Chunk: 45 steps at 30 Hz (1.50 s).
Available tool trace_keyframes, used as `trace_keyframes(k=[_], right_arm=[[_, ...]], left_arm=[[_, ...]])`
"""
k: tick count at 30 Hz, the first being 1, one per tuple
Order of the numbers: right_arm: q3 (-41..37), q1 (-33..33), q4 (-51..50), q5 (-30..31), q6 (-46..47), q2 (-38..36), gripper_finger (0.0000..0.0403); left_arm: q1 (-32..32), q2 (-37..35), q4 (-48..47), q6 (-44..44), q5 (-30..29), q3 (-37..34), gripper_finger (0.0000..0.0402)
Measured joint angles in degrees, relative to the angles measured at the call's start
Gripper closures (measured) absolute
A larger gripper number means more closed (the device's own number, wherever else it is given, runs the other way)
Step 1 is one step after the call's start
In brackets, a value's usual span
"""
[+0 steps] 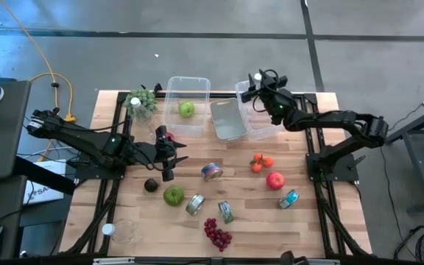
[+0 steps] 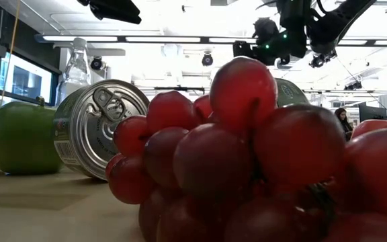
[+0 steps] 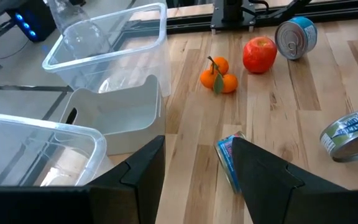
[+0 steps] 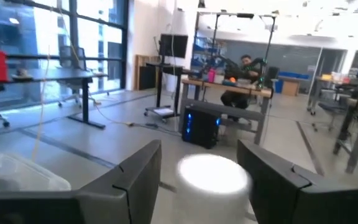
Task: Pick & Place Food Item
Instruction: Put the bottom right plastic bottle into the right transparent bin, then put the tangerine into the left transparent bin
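Red grapes (image 1: 217,234) lie nearest, at 6 o'clock on the worktop (image 1: 330,235); a green apple (image 1: 173,196) sits beyond them. At 9 o'clock the left hand (image 1: 169,157) is held spread and empty — a tin (image 3: 230,160) lies past its fingers. Farther, at 1 o'clock, the right hand (image 1: 256,82) is parted, empty, above a clear tub (image 1: 250,131). Round fruit could be nudged and rolled away — likely if the fingers close off-centre.
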Motion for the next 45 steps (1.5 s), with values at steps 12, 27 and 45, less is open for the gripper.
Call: trace_keyframes(k=[12,27,45], right_arm=[[0.02,5.51,14.18,0.97,-19.04,-0.12,0.0210],[0.09,35.64,14.39,7.51,-35.56,-2.33,0.0209],[0.11,58.05,-0.26,32.98,-24.77,-2.27,0.0209]], left_arm=[[0.00,0.00,0.00,0.07,-0.02,0.00,0.0224],[0.00,0.01,0.63,1.25,-0.04,0.00,0.0224],[0.30,0.01,0.59,2.77,-0.01,0.00,0.0224]])
